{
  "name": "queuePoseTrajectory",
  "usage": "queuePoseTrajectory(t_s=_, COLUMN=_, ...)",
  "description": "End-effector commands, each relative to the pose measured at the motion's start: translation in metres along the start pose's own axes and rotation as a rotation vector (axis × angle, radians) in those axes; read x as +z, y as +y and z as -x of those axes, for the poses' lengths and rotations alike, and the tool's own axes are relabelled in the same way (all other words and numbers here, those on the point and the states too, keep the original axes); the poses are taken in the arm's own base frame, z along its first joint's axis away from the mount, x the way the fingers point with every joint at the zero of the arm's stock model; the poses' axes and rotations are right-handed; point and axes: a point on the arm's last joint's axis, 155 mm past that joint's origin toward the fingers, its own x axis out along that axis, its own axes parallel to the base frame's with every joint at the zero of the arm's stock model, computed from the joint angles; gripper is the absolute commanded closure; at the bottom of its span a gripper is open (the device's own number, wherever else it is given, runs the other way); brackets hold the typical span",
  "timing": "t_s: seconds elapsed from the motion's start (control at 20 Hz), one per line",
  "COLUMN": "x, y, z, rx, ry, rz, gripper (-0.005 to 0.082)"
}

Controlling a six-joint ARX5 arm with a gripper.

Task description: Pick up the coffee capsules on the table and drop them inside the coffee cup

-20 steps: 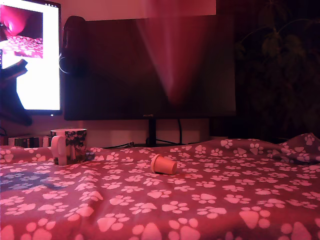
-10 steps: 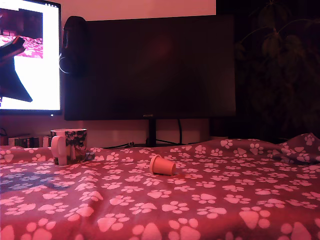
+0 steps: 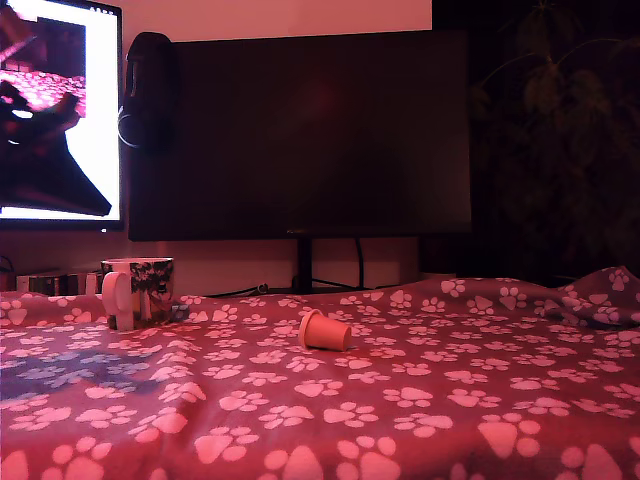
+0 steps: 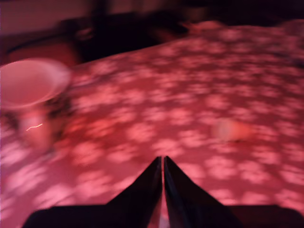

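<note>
Exterior view shows a dark monitor [image 3: 300, 135] behind the surface [image 3: 420, 400], a lit screen [image 3: 60, 110] and a dark speaker [image 3: 150, 92] at the exterior view's left, and a dim plant [image 3: 560, 90] at its right. One pale capsule [image 3: 325, 330] lies on its side mid-cloth, well apart from the cup [image 3: 140, 292] nearer the left; nothing stands between them. The arm is at the left of this view, before the lit screen. The wrist view is blurred: the gripper [image 4: 163, 164] hangs above the cloth with fingers pressed together and empty, the cup [image 4: 33, 95] and capsule [image 4: 228, 130] mere smears.

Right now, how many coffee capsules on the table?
1 visible: a pale capsule lying on its side mid-table, to the exterior view's right of the mug. Any inside the mug would be hidden.
</note>
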Motion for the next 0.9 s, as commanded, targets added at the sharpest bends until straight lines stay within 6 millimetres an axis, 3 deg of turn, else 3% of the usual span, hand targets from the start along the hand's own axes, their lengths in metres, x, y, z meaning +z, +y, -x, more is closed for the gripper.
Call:
queuePoseTrajectory(t_s=0.0, x=-0.01, y=-0.013, z=-0.004, rx=-0.034, ry=0.008, rz=-0.014, gripper=0.0788)
queuePoseTrajectory(t_s=0.45, x=-0.006, y=-0.073, z=-0.01, rx=-0.168, ry=-0.035, rz=-0.093, gripper=0.0788)
queuePoseTrajectory(t_s=0.65, x=-0.009, y=-0.09, z=-0.011, rx=-0.212, ry=-0.029, rz=-0.11, gripper=0.0788)
queuePoseTrajectory(t_s=0.85, x=-0.01, y=-0.092, z=-0.011, rx=-0.217, ry=-0.023, rz=-0.112, gripper=0.0787)
